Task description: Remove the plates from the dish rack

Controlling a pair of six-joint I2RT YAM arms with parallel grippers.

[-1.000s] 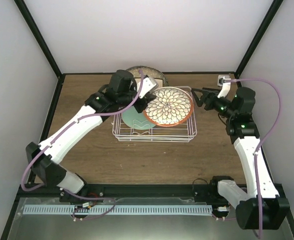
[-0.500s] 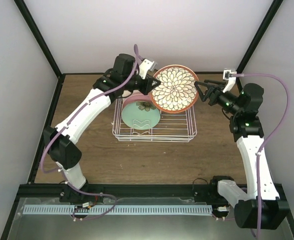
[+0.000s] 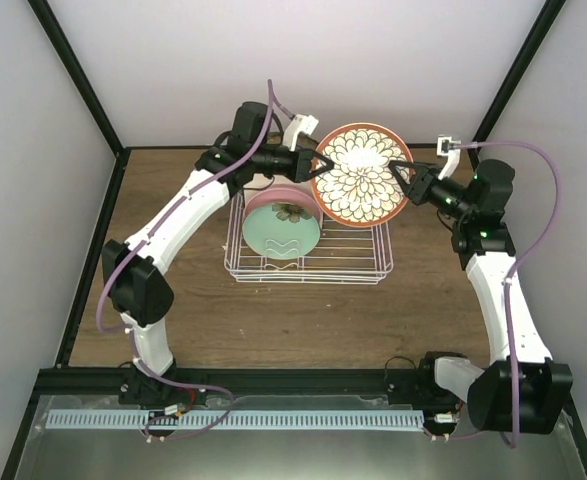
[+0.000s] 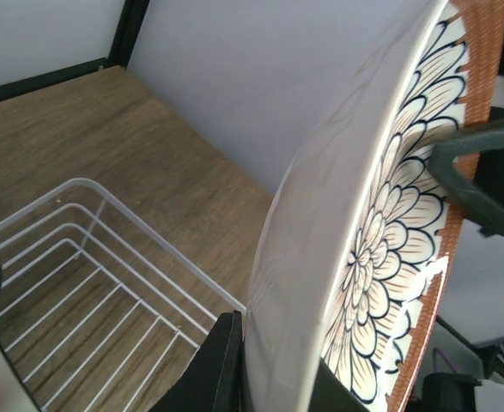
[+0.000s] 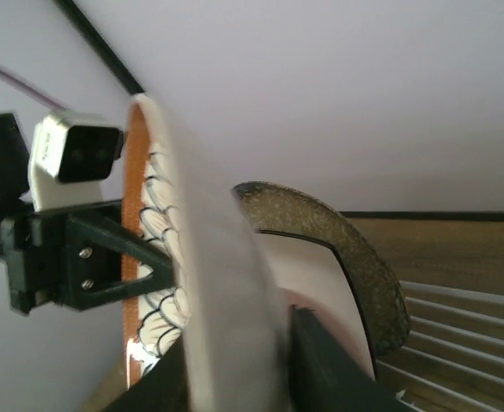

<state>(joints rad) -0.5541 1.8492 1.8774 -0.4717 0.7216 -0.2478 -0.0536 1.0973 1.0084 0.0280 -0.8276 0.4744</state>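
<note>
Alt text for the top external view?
The left gripper and right gripper grip the floral plate by opposite edges, in the air over the far end of the dish rack. A mint-green plate and a pink plate behind it stand in the rack.

the floral plate (image 3: pixel 359 186) is brown and white, rimmed reddish; the rack (image 3: pixel 353 256) is white wire.

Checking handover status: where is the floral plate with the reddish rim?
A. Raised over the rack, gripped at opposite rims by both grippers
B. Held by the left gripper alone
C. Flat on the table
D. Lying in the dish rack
A: the floral plate hangs above the dish rack, with the left gripper and right gripper clamping opposite rims.
</note>
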